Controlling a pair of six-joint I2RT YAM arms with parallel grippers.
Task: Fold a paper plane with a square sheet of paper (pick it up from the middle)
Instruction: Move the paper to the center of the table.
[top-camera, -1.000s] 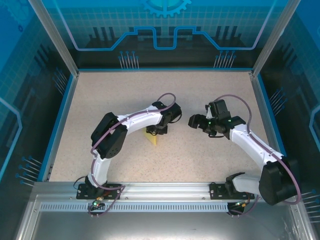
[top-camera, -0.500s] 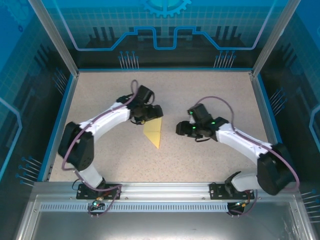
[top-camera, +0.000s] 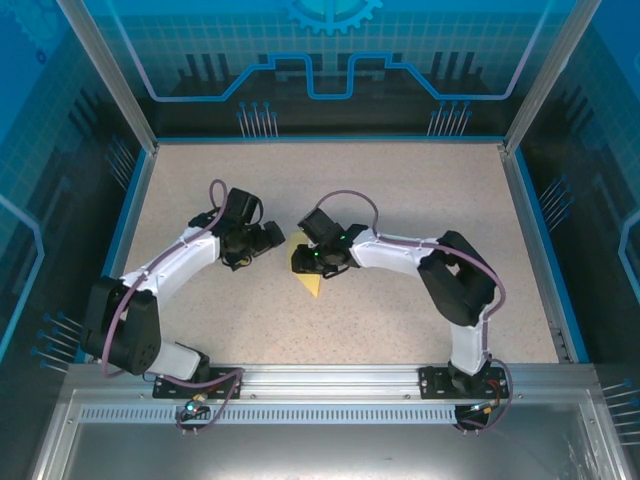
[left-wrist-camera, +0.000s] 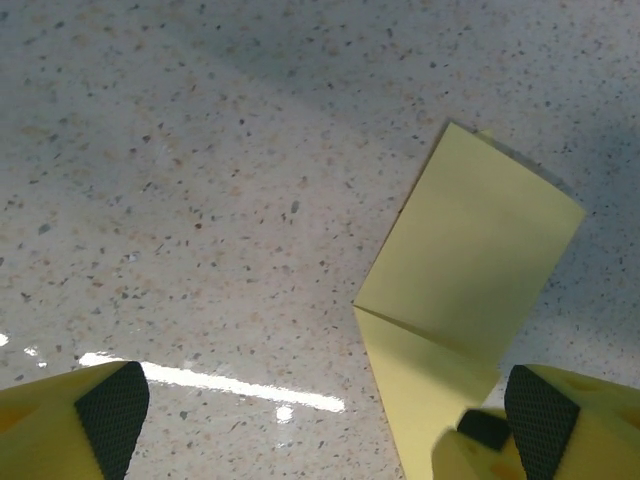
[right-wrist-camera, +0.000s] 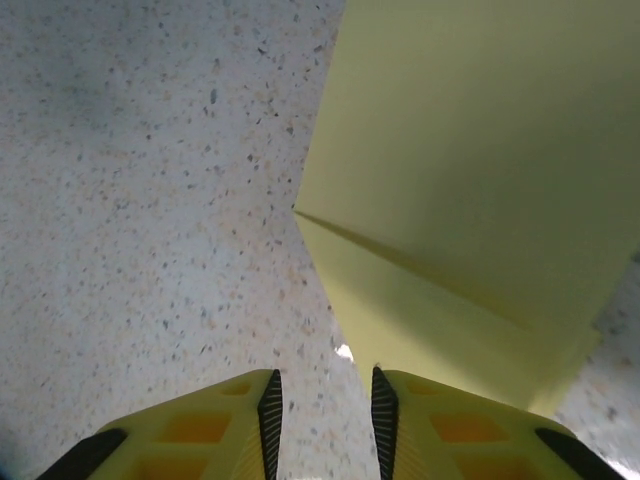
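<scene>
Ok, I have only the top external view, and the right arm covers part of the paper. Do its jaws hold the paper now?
Observer: No. In the right wrist view the right jaws stand close together, and the narrow gap between them shows bare table, not the paper.
Operator: Is the paper folded?
Observer: Yes, one sharp crease runs across it.
Operator: And the left jaws?
Observer: Wide apart, nothing between them; the paper lies beside the right-hand finger.
</scene>
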